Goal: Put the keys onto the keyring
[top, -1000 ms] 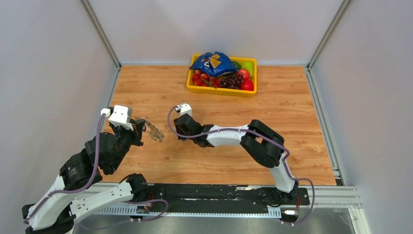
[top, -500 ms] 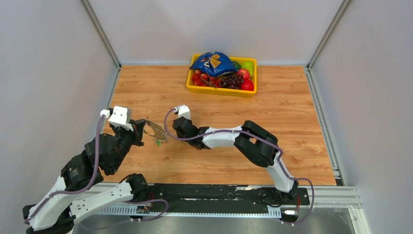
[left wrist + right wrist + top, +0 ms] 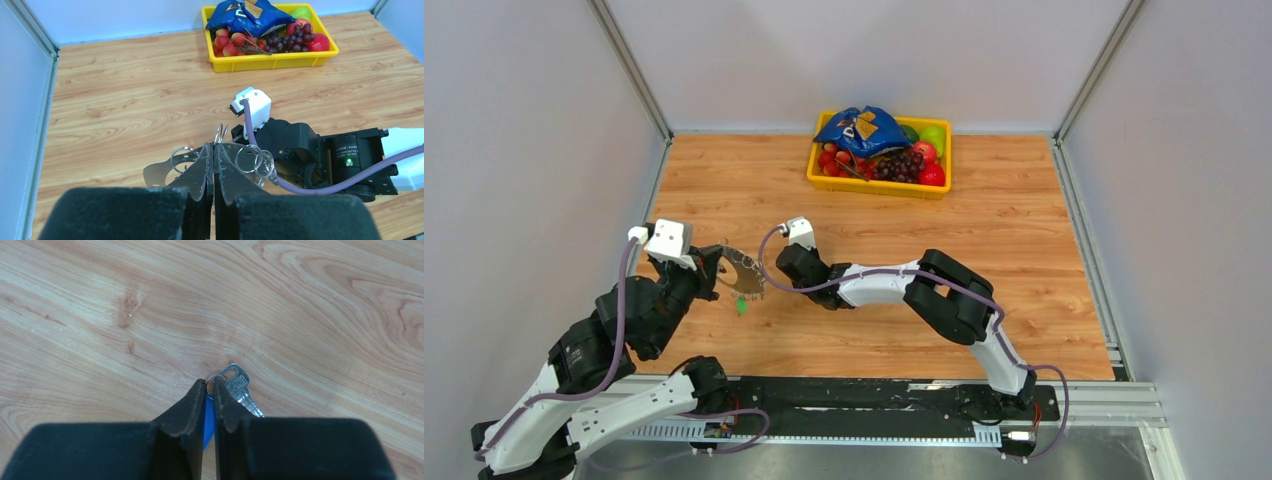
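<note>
Two pinches: left gripper (image 3: 214,148) clamps the stiff, slippery keyring (image 3: 744,268); right gripper (image 3: 210,386) apparently nips a light key (image 3: 239,385) by its ring.

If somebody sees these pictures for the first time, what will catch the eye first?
The bright yellow tray of fruit with a blue bag stands out at the far edge of the wooden table. Nearer, at the left, the left gripper holds the keyring, and the right gripper beside it pinches keys.
</note>
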Controlling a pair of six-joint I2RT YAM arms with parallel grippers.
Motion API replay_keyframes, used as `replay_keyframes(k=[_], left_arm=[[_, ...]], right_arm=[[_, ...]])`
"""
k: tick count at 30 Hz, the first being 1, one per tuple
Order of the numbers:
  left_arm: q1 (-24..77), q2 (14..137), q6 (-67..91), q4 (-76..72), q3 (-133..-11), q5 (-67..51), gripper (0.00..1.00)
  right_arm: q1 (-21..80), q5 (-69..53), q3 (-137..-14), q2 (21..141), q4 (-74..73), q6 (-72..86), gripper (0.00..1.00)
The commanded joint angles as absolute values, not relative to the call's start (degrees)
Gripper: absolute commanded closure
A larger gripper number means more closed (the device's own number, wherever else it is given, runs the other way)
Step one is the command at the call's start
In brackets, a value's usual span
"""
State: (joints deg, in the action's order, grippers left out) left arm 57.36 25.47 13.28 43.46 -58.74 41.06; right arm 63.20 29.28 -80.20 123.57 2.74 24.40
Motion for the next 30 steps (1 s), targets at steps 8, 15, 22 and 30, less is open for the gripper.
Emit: replay_keyframes(k=[8,15,22,30], left_arm=[[57.46,25.66,11.35,38.64,-59.01,40.42,1.0],[57.4,25.56,11.51,38.7,-59.39,39.58,1.0],[57.45,25.4,11.84,38.64,-59.47,37.69,1.0],[57.47,25.73,11.43,38.36,-60.19,35.54,1.0]], right_arm=[[63.67,34.44,-78.91,121.55,3.25,23.11,1.0],[63.68,35.2,-74.88,117.16,5.8,22.54,1.0],[63.81,31.09,-66.85,108.25,10.9,22.53,1.0],[63.81,26.85,-59.57,98.81,15.36,19.05,1.0]])
